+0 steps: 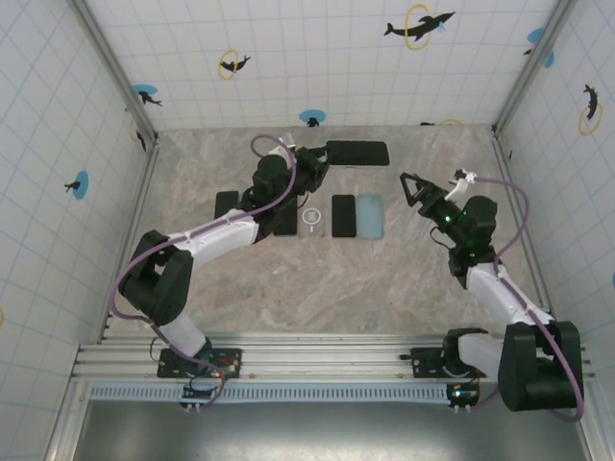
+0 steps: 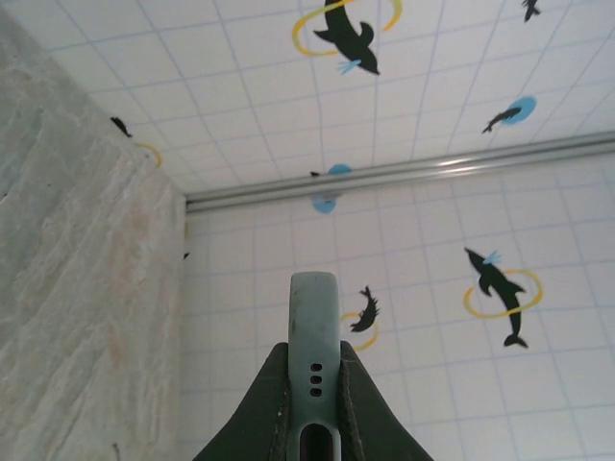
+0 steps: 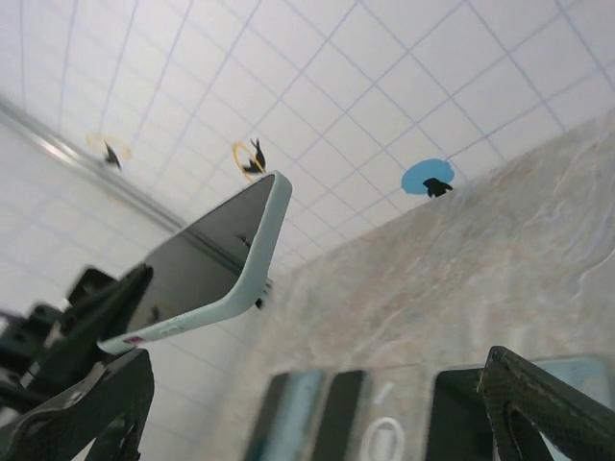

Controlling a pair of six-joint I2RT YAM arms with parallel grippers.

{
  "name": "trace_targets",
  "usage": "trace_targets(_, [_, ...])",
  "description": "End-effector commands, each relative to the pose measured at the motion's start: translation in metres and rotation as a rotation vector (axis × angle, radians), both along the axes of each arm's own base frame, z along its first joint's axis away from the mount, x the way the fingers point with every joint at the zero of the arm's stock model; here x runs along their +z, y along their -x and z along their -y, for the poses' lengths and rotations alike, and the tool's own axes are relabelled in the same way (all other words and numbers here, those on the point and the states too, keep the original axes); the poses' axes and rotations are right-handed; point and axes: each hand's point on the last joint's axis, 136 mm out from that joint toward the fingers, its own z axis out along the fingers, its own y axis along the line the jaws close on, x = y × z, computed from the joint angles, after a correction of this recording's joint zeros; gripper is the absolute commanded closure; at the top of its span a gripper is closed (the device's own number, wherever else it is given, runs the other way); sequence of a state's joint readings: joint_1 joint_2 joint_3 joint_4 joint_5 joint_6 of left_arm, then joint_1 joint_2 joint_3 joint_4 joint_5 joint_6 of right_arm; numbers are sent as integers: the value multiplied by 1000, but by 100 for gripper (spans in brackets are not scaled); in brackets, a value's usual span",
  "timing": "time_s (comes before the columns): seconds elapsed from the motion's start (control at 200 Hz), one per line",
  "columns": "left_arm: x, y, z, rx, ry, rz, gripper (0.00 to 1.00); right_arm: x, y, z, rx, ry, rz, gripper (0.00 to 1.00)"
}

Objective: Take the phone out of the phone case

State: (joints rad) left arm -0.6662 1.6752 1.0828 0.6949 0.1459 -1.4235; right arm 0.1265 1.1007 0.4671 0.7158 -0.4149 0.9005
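Two roles: my left fingers (image 1: 319, 158) clamp the cased phone (image 1: 357, 153) aloft so my released right fingers (image 1: 411, 189) can free it.

No lettering, brand, number or label can be read anywhere; the tiled walls (image 1: 317, 58) bear dolphin decals (image 1: 420, 24) without words; a small pinkish mark (image 3: 144, 338) on the phone case (image 3: 274, 226) is too blurred to read.
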Motion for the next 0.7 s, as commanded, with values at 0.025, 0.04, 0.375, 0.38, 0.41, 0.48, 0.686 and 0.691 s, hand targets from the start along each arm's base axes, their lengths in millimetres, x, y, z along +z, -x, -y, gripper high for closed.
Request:
trace_targets(0.025, [59,15,-4,52,208,91,98,35,7,-5,-81,-308,19,12])
trace_targets(0.04, [60,15,-4,55,214,92,98,37,8,-8,-78,-319,23,12])
trace_targets(0.375, [67,32,22,12,303,93,98,59,9,-48,4,-436,62,33])
trace_targets(0.38, [68,33,22,12,304,94,98,59,9,-48,4,-436,63,34])
trace_targets(0.41, [67,34,23,13,304,93,98,61,8,-50,4,-439,65,35])
trace_targets(0.48, [68,36,26,9,308,96,98,65,9,-54,7,-451,79,39])
trace_targets(0.686, [66,39,29,0,305,92,98,73,14,-60,33,-485,120,44])
trace_targets(0.691, [65,39,29,1,304,91,98,73,14,-60,33,-485,119,44])
